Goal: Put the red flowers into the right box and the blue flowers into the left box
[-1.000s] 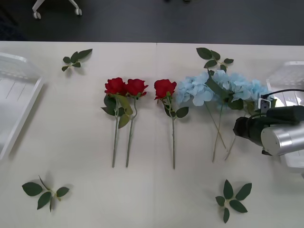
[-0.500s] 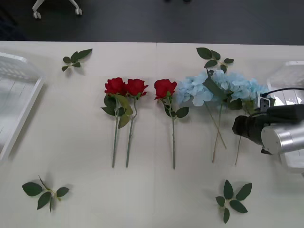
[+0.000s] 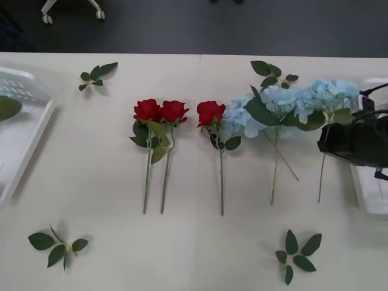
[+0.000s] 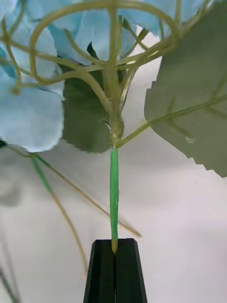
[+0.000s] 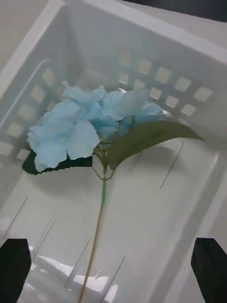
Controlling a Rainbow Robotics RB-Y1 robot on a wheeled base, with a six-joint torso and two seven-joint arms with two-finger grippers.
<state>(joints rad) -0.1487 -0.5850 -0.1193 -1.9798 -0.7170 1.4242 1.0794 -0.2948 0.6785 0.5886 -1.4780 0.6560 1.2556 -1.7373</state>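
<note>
So the right gripper (image 4: 114,265) with its black fingers is pinched tight on the thin green stem of one of the pale sky-blue hydrangea-like flowers (image 4: 42,104); jaws pressed together with the stem coming out from between the tips. From the front view the right gripper (image 3: 330,140) sits at the right side of the table, next to the white plastic slotted right box (image 3: 371,194), and the blue head it's holding (image 3: 332,92) is at the right end of the row with its stem hanging down over the table.

The other blue flowers (image 3: 267,109) are bunched together mid-right on the cream-white table (image 3: 194,254), stems crossing each other. Three deep-red roses on long green stems (image 3: 173,111) lie in a row just left of them, two touching side by side and the third right beside the blue cluster.

The left gripper (image 5: 113,270) has its black fingers spread wide at the two corners, gripping nothing, hovering over the white plastic slotted left box (image 5: 156,75). One blue hydrangea (image 5: 90,125) with a big green leaf is lying inside that box.

Loose green leaf sprigs (image 3: 297,254) are scattered around the table edges
</note>
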